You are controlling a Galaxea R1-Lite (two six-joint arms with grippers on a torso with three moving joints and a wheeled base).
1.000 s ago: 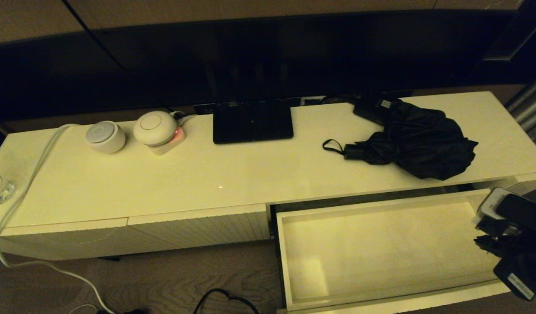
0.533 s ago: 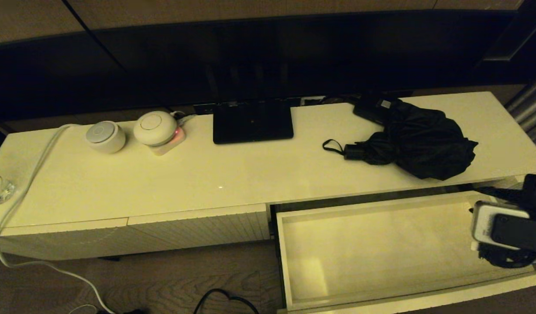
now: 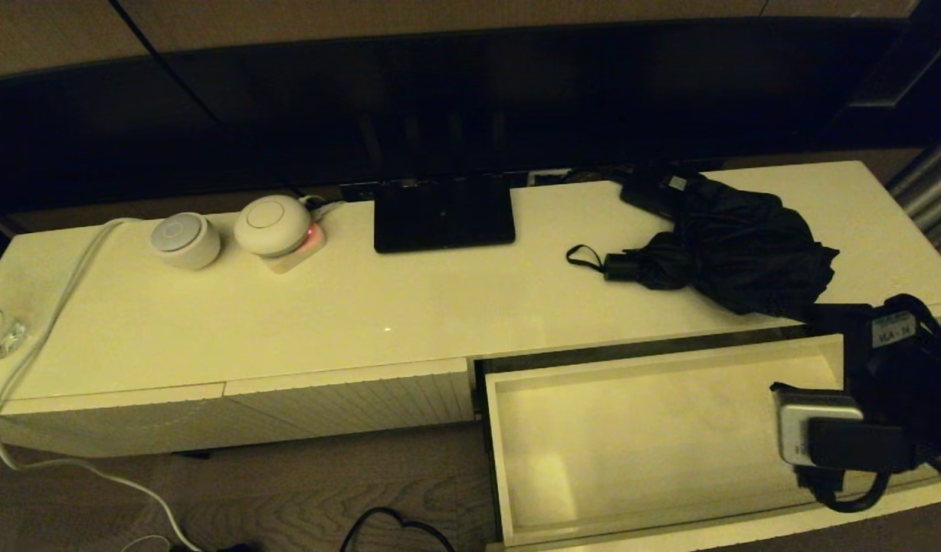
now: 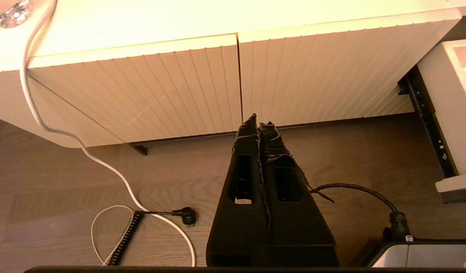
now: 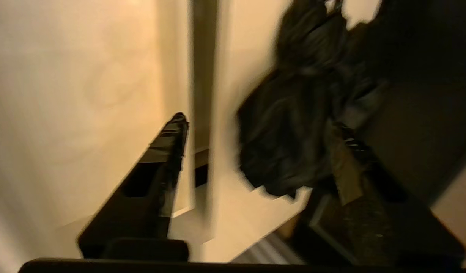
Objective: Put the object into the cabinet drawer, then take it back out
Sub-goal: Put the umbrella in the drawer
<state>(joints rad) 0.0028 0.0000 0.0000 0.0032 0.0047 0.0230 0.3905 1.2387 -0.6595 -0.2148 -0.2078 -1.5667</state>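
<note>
Head view: black umbrella [image 3: 735,249] on cabinet top just behind the open drawer [image 3: 654,437], right gripper [image 3: 819,314] beside the fabric at the drawer's far right corner; L wrist view – left gripper [image 4: 258,125] clenched on nothing, low before the ribbed fronts [image 4: 233,83]; R wrist view – fingers [image 5: 168,151] spread apart, umbrella [image 5: 293,129] between them, not clamped.

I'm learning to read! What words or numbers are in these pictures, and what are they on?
"VLA - 14": white sticker on the right arm, by the open drawer.
White label on the flat black box, behind the umbrella: too small to read.
No other writing shows.
</note>
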